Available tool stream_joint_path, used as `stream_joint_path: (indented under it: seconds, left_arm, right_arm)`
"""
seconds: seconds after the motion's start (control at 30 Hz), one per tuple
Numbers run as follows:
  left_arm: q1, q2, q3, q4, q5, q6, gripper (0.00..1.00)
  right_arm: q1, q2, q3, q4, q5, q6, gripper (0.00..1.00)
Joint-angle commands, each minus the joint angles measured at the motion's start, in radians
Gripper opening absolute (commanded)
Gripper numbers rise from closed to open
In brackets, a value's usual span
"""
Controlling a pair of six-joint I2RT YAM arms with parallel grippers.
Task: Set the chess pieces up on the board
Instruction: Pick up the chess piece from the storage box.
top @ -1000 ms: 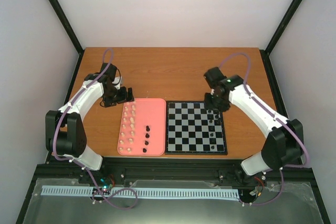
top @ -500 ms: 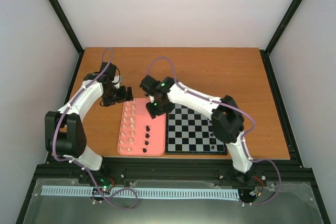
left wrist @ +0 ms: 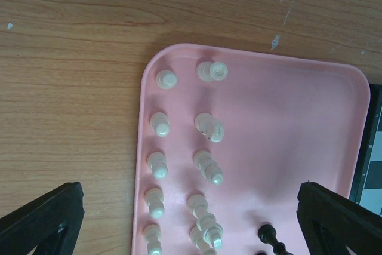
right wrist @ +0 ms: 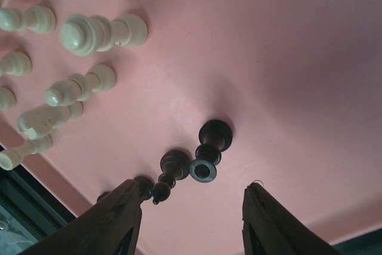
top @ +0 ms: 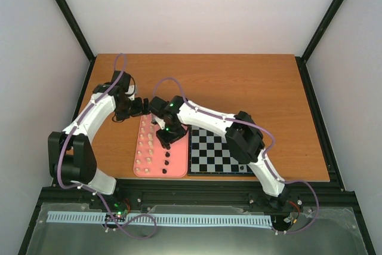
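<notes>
The right gripper [right wrist: 188,213] hangs low over the flat, round-cornered pink tray [right wrist: 286,58]. Its two dark fingers [right wrist: 113,222] are spread wide with nothing between them. Just ahead of the fingertips three small turned black chess pieces [right wrist: 209,144] stand close together in a short line on the tray. A fourth dark shape is half hidden behind the left finger. Farther off, the cream-white chess pieces [right wrist: 98,31] stand in rows along the tray's side.

From above, the right gripper [top: 166,138] points down at the middle of the pink tray [top: 179,166], with the black chess pieces [top: 167,154] just on its near side. The right arm [top: 203,114] rises from its base at the near right and bends at an elbow above the square black-and-pale-checked chessboard [top: 206,153]. From there it stretches left past the board's far left corner. A small green light glows near its wrist. The elbow hides the board's right side. The chessboard lies just beside the tray on the brown wooden table [top: 239,82].

The left gripper [left wrist: 190,195] is also spread wide and empty. It looks down on the tray's far end, where two rows of cream-white chess pieces [left wrist: 158,165] stand, with one of the black chess pieces [left wrist: 271,246] at the lower edge. In the overhead view the left gripper [top: 141,107] hovers at the tray's far left corner, and the left arm [top: 95,111] is folded up from its near-left base.
</notes>
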Motion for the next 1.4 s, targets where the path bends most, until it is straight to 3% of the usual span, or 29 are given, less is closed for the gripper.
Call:
stream_joint_path:
  seconds: [0.0, 0.57, 0.67, 0.87, 1.13, 1.37]
  left_arm:
    - [-0.003, -0.044, -0.005, 0.01, -0.008, -0.001, 1.0]
    - [-0.003, -0.052, 0.0, 0.009, -0.016, 0.002, 1.0]
    - [-0.003, -0.051, 0.0, 0.011, -0.014, 0.002, 1.0]
    - [-0.003, -0.049, -0.005, 0.015, -0.009, -0.001, 1.0]
    - [-0.003, -0.046, -0.002, 0.013, -0.01, -0.001, 1.0]
    - [-0.003, -0.052, 0.002, 0.007, -0.017, 0.002, 1.0]
  right_arm:
    - [0.022, 0.049, 0.03, -0.042, -0.02, -0.022, 0.47]
    - [0.022, 0.11, 0.096, -0.047, 0.03, -0.039, 0.41]
    - [0.022, 0.134, 0.123, -0.066, 0.039, -0.041, 0.32]
    - [0.022, 0.148, 0.151, -0.086, 0.05, -0.049, 0.26]
    - [0.014, 0.118, 0.16, -0.089, 0.128, -0.034, 0.06]
    - [-0.066, -0.028, 0.115, -0.052, 0.18, 0.04, 0.03]
